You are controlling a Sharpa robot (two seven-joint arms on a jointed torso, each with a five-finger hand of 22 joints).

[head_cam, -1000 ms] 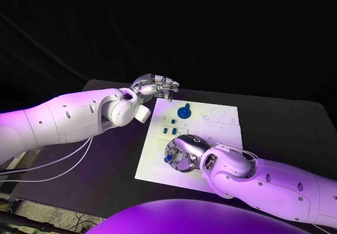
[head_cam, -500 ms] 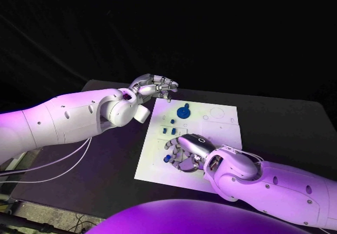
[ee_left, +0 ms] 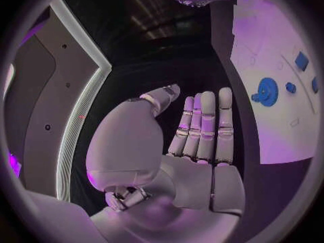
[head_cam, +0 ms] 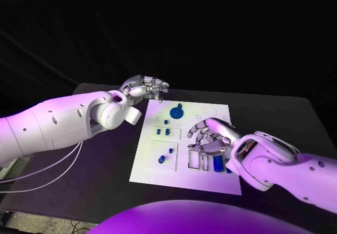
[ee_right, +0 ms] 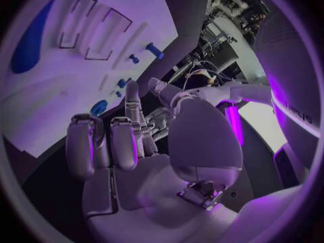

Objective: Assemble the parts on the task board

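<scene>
A: What is the left hand (head_cam: 144, 88) doing?

B: It is above the far left corner of the task board (head_cam: 153, 165). In the left wrist view its fingers (ee_left: 206, 125) are straight and side by side, and nothing is in them. In the head view they look more bent, but there too the hand holds nothing.

A: Which parts are near it?

B: The blue gear (head_cam: 176, 112) lies on the board, a little toward the robot from the fingertips and apart from them.

A: And the right hand (head_cam: 211, 138)?

B: It is over the middle of the board, fingers apart and half curled, with nothing in them. Beside its fingertips are small blue pegs (head_cam: 163, 131). Below the fingers are rectangular slots (head_cam: 198, 160), and a long blue part (head_cam: 218, 162) lies just beside the palm.
</scene>
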